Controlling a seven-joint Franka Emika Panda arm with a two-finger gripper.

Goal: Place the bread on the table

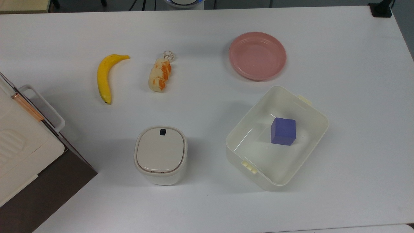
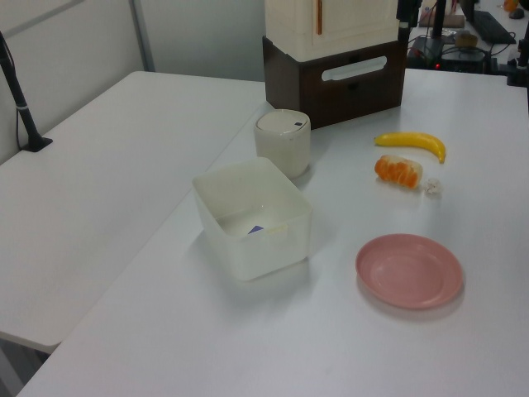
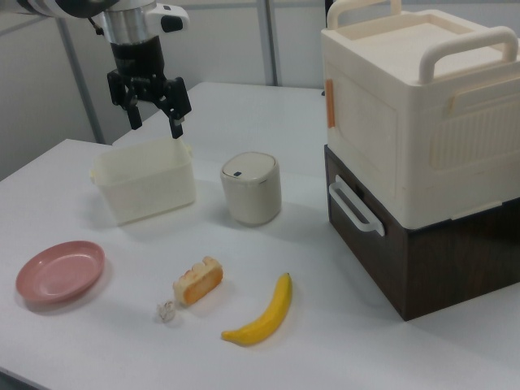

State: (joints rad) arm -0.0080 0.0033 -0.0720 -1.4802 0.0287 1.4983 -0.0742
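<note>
The bread (image 1: 160, 75), a short cream loaf with orange-browned patches, lies on the white table (image 1: 200, 38) between the banana and the pink plate. The left view shows the bread (image 2: 398, 171) lying on the table (image 2: 347, 331). In the right view the bread (image 3: 199, 280) rests on the table (image 3: 106, 349) near the front. My gripper (image 3: 154, 123) hangs open and empty well above the table, at the right view's upper left, far from the bread.
A yellow banana (image 1: 105, 76) lies beside the bread, and a small crumpled clear bit (image 1: 168, 55) sits at its end. Also on the table are a pink plate (image 1: 257, 55), an open white bin (image 1: 310, 113) holding a purple cube (image 1: 283, 131), a lidded canister (image 1: 160, 154) and stacked boxes (image 3: 422, 146).
</note>
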